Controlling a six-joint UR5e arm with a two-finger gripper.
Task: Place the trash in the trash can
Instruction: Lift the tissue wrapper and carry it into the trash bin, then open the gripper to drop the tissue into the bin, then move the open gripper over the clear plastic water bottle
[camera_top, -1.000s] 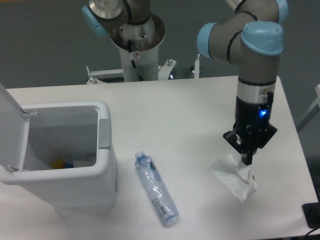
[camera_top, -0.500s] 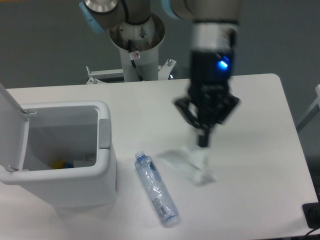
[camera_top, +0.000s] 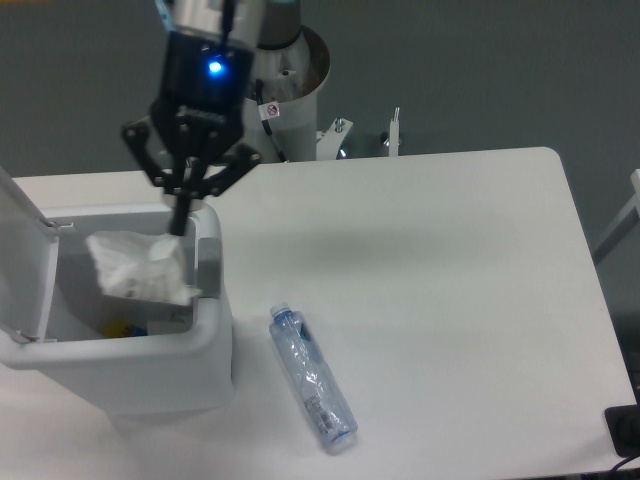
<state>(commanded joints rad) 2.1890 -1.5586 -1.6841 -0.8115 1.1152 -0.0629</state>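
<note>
I have the gripper (camera_top: 180, 228) pinched shut on the top of the wrapper (camera_top: 138, 270), which hangs just below the fingers, over the open mouth of the trash can (camera_top: 205, 345) and well above its rim. The can's lid (camera_top: 18, 262) stands raised to the gripper's left in the picture. The bottle (camera_top: 312, 377) lies flat on the table (camera_top: 450, 280), below and to the right of the gripper, beside the can but not touching it.

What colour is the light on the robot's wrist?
Blue light, clearest in the fixed camera view.
</note>
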